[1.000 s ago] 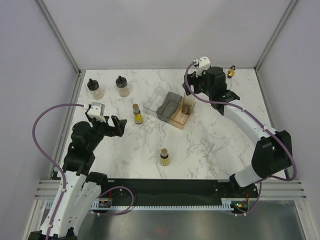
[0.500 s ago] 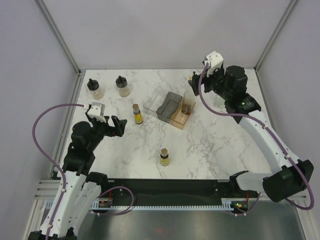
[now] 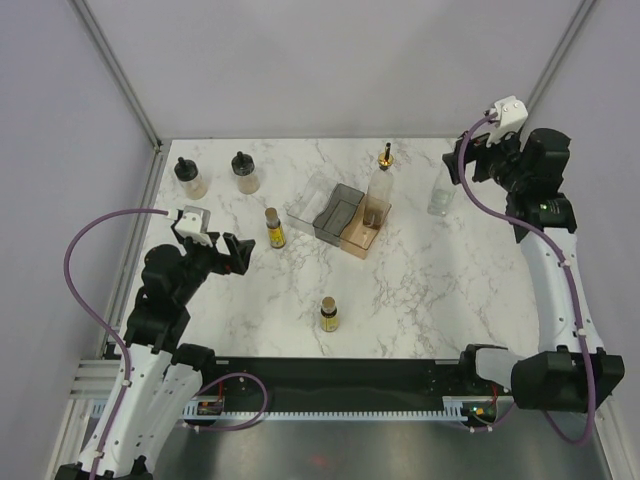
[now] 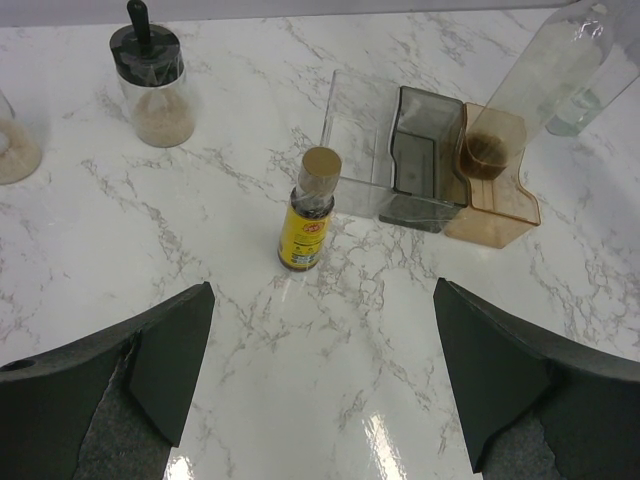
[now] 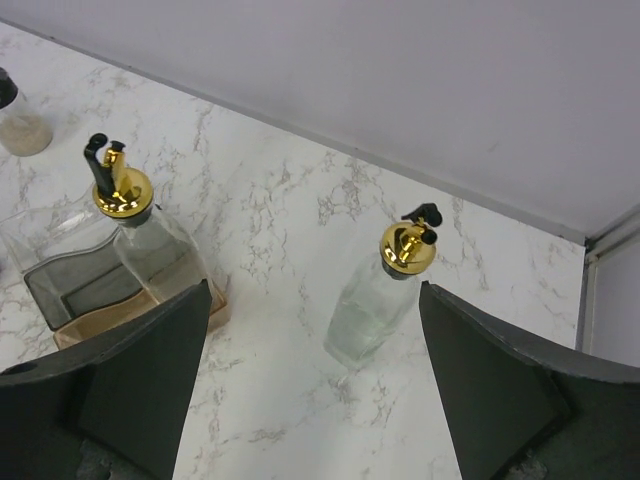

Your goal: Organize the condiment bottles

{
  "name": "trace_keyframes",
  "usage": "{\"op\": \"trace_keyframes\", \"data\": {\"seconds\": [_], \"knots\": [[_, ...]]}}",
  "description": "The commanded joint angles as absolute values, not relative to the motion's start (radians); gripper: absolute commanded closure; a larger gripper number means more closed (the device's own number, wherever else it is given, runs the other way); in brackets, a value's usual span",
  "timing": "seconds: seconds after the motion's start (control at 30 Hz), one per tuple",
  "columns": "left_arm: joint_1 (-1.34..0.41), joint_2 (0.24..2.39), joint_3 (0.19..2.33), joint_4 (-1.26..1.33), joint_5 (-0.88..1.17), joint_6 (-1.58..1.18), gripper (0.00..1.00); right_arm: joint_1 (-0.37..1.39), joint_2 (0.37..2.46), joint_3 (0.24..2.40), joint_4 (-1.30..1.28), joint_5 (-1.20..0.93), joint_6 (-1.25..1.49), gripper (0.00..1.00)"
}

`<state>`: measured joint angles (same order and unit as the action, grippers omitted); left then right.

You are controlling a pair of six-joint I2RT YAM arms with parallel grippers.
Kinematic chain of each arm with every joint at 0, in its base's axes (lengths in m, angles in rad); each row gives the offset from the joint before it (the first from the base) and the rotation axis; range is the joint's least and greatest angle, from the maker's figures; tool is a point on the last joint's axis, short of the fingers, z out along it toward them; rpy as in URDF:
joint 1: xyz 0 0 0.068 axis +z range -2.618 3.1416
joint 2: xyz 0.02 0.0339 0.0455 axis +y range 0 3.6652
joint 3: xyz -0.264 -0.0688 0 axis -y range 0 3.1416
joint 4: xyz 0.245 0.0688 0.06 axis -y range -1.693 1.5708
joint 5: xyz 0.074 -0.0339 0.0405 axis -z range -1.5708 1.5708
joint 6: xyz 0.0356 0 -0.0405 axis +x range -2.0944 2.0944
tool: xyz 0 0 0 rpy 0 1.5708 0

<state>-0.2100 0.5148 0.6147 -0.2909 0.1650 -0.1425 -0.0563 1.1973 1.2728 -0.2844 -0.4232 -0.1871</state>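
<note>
My right jaws hang wide and empty at upper right, near the loose tall bottle [image 5: 383, 290] on the tabletop [image 3: 420, 290]. If I drop in off-centre, a finger could clip its gold pourer and topple it. Left jaws are wide too, holding nothing.

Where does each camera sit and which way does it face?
Top: above and behind the robot, facing down on the table; left arm and right arm show.
Left wrist: mounted there, facing forward and down at an amber bottle and the tray; open left gripper at the bottom corners.
Right wrist: mounted there, facing down at a tall bottle in the tray's peach slot and another tall bottle beside; open right gripper below.
Shared: both wrist views show the tray and the bottle in it.
</note>
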Motion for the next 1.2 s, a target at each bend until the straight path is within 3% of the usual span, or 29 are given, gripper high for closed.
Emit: {"op": "trace_keyframes", "data": {"seconds": [0.0,0.27,0.93,1.1,1.17], "knots": [[-0.215,0.508,0.607,-0.279,0.173,-0.118,0.00,-0.118,1.224,1.273,-0.269,-0.471,-0.114,0.07],[-0.221,0.505,0.609,-0.279,0.170,-0.117,0.00,-0.192,1.357,1.298,-0.210,-0.459,-0.068,0.11],[-0.224,0.517,0.607,-0.279,0.169,-0.114,0.00,-0.160,1.646,1.437,-0.112,-0.505,-0.051,0.22],[-0.224,0.515,0.607,-0.281,0.167,-0.114,0.00,-0.143,1.655,1.431,-0.114,-0.486,-0.063,0.35],[-0.224,0.517,0.607,-0.279,0.169,-0.114,0.00,-0.143,1.655,1.427,-0.120,-0.482,-0.077,0.52]]}}
